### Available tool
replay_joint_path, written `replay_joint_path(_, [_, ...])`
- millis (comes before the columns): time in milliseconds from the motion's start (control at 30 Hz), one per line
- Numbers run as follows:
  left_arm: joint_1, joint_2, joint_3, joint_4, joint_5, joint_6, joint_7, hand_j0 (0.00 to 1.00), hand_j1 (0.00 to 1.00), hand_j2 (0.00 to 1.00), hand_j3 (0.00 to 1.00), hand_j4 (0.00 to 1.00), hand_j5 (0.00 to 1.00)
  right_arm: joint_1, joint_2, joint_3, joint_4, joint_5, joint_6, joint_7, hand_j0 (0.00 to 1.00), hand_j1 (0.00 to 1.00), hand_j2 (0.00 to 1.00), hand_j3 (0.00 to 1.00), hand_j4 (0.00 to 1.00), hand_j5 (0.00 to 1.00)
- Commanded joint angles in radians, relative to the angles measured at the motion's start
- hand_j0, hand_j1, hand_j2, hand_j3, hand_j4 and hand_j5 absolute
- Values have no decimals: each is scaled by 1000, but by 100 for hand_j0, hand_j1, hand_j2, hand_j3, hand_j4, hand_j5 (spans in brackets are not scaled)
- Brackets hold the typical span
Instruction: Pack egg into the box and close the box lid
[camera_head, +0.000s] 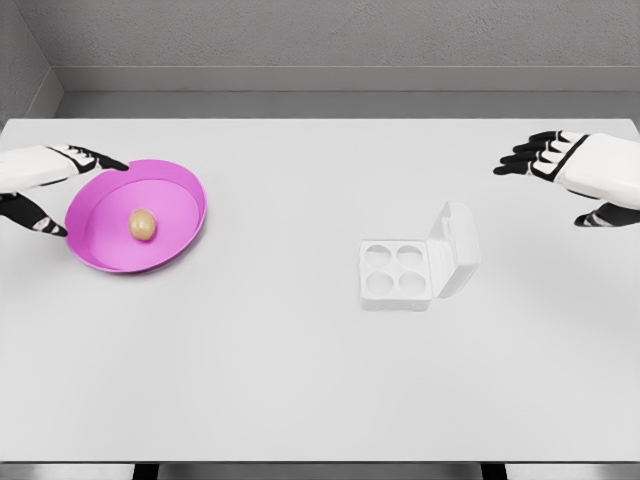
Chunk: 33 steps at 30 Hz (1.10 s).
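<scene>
A tan egg (142, 224) lies inside a pink bowl (180, 190) on the left side of the white table. A white egg box (397, 273) with four empty cups sits right of centre, its lid (455, 250) standing open on the right side. My left hand (55, 190) hovers at the bowl's left rim, fingers spread and holding nothing. At the far right edge my right hand (555, 180) floats above the table, well right of the box, fingers extended and empty.
The white table (300, 380) stretches across the view, with grey walls behind its far edge. Nothing else stands on it besides the bowl and the box.
</scene>
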Motion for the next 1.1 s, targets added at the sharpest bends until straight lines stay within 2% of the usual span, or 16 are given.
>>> replay_joint_path(0, [0, -2, -8, -1, 5, 3, 0, 100, 100, 100, 100, 100, 100, 0, -1, 2, -12, -6, 3, 0, 100, 100, 100, 100, 100, 100])
replay_joint_path(167, [-8, -20, -17, 3, 2, 3, 0, 100, 100, 100, 100, 100, 100, 8, -10, -5, -18, -16, 3, 0, 100, 100, 100, 100, 100, 100])
replay_joint_path(233, [-54, -75, -80, 15, -22, 3, -3, 100, 100, 100, 100, 100, 100, 32, -16, -7, -12, -16, 3, 0, 100, 100, 100, 100, 100, 100])
replay_joint_path(333, [-71, -82, -103, 19, -41, 3, -4, 100, 100, 100, 100, 100, 100, 58, -37, -13, 18, -14, 3, 0, 100, 100, 100, 100, 100, 100])
replay_joint_path(367, [-72, -86, -163, 19, -47, 3, -6, 100, 100, 100, 100, 100, 100, 61, -37, -5, 41, -17, 3, 0, 100, 100, 100, 100, 100, 100])
replay_joint_path(400, [-80, -92, -188, 18, -73, 3, -6, 100, 100, 100, 100, 100, 100, 83, -36, -5, 67, -17, 3, 0, 100, 100, 100, 100, 100, 100])
replay_joint_path(467, [-87, -106, -188, 22, -134, 3, -7, 99, 99, 99, 99, 99, 99, 107, -36, 4, 104, -2, 3, 0, 100, 100, 100, 100, 100, 100])
replay_joint_path(500, [-89, -106, -189, 19, -136, 3, -6, 95, 95, 95, 95, 95, 95, 112, -36, 24, 109, 0, 3, 0, 100, 100, 100, 100, 100, 100])
replay_joint_path(567, [-94, -131, -189, 22, -162, 3, -7, 93, 93, 93, 93, 93, 93, 112, -36, 53, 112, 41, 3, 0, 100, 100, 100, 100, 100, 100])
replay_joint_path(633, [-103, -151, -189, 58, -165, 3, -7, 93, 93, 93, 93, 93, 93, 114, -36, 55, 120, 46, 3, 0, 100, 100, 100, 100, 100, 100])
replay_joint_path(767, [-107, -155, -189, 70, -167, 3, -21, 92, 92, 92, 92, 92, 92, 114, -31, 56, 140, 93, 3, 0, 100, 100, 100, 100, 100, 100])
replay_joint_path(833, [-107, -169, -192, 72, -167, 3, -26, 86, 86, 86, 86, 86, 86, 114, -28, 73, 166, 116, 3, 0, 100, 100, 100, 100, 100, 100])
replay_joint_path(967, [-124, -181, -191, 136, -167, 3, -26, 84, 84, 84, 84, 84, 84, 107, -22, 116, 169, 118, 3, 0, 100, 100, 100, 100, 100, 100])
replay_joint_path(1067, [-130, -186, -189, 153, -167, 3, -26, 84, 84, 84, 84, 84, 84, 106, -14, 125, 167, 135, 3, 0, 100, 100, 100, 100, 100, 100])
